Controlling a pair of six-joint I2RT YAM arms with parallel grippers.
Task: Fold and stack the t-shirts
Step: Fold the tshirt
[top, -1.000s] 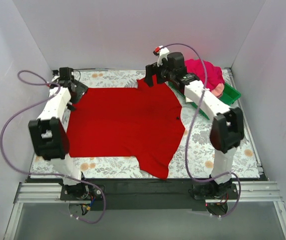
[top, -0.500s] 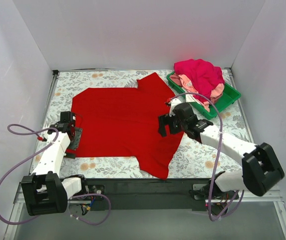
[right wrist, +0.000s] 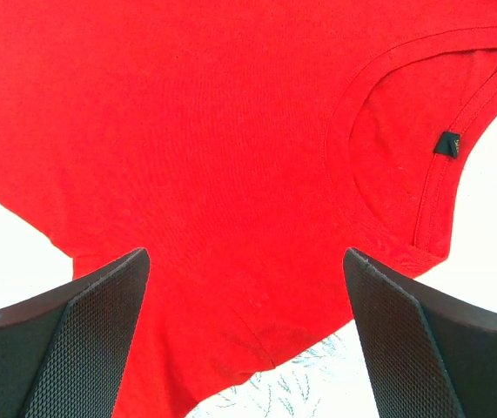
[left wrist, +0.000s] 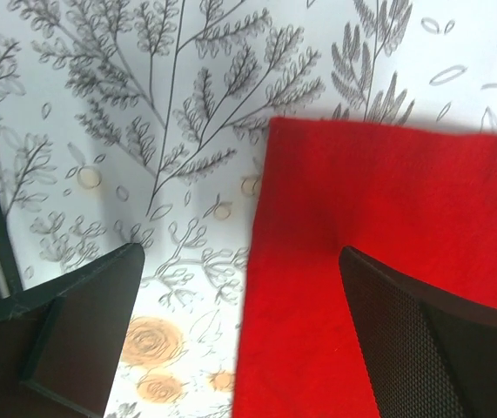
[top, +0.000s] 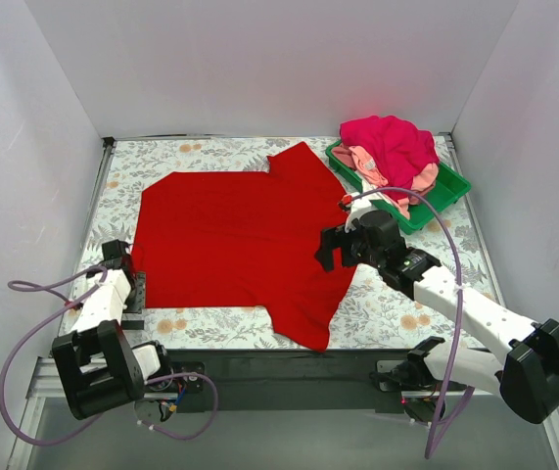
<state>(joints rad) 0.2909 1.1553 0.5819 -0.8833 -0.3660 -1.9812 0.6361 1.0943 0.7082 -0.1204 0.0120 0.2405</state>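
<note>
A large red t-shirt (top: 240, 240) lies spread flat on the flower-print table cover, collar to the right. My left gripper (top: 134, 292) is open over its near-left corner. In the left wrist view (left wrist: 239, 287) one finger is over the shirt (left wrist: 387, 218) and the other over the bare cover. My right gripper (top: 328, 253) is open above the shirt's right side. In the right wrist view (right wrist: 244, 279) the shirt (right wrist: 231, 131) fills the frame, and its collar with a black tag (right wrist: 446, 144) is at the upper right. Neither gripper holds anything.
A green tray (top: 452, 189) at the back right holds a heap of shirts, a magenta one (top: 392, 142) on top and a light pink one (top: 421, 181) beneath. White walls close in the table on three sides. The shirt's lower sleeve (top: 313, 328) reaches the near table edge.
One second ago both grippers were at the shirt's far corners. Both have since come back toward the near side. The left moved to the near-left corner, the right to the collar side.
</note>
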